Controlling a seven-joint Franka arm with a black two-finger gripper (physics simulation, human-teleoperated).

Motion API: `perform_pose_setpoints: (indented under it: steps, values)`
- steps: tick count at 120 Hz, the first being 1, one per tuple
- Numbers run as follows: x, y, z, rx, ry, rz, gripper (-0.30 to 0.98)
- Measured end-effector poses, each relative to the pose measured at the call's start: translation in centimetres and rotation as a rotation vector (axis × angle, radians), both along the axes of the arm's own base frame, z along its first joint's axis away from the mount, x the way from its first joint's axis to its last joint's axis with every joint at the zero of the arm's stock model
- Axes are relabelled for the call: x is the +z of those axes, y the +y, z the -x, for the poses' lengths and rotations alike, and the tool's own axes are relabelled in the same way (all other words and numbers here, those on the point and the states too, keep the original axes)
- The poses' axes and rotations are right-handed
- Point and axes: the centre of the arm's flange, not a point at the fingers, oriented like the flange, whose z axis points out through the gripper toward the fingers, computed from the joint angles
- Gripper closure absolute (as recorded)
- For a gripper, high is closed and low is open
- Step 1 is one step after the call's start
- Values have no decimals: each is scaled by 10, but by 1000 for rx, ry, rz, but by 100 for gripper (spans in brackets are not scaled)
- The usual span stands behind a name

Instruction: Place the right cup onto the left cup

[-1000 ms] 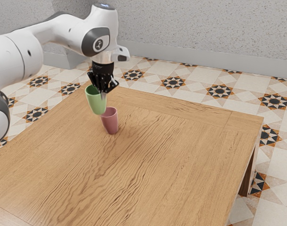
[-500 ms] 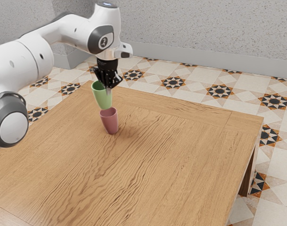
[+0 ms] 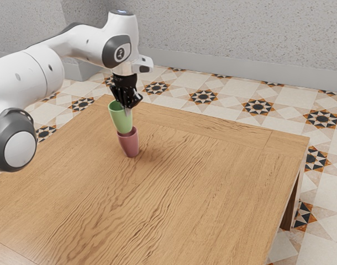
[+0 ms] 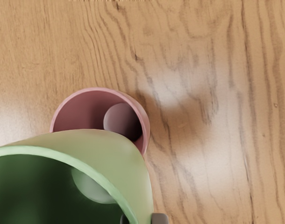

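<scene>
Going rightward in the exterior view, the green cup [image 3: 120,121] leans slightly, its wall pinched in the nearly closed end effector [image 3: 127,109], its base close by the mouth of the pink cup [image 3: 129,145] on the counter [image 3: 201,187]. Lowered off-centre, that base could catch the rim and topple the pink one (a one-sided grip may swivel, too). Left to right: one green cup, one pink.

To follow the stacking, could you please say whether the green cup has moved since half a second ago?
Yes, in the exterior view the green cup has come down slightly, toward the pink cup.
</scene>
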Motion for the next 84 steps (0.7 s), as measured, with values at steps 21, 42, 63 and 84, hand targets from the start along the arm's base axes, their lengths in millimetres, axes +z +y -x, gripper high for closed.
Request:
perform_pose_setpoints:
  steps: [21, 42, 63, 84]
  values:
    - [-4, 1, -3, -13, -4, 9, 79]
    - [-5, 5, -5, -19, -8, 13, 79]
    - [-5, 11, -9, -23, -17, 21, 79]
    - [-10, 17, -12, -25, -17, 29, 79]
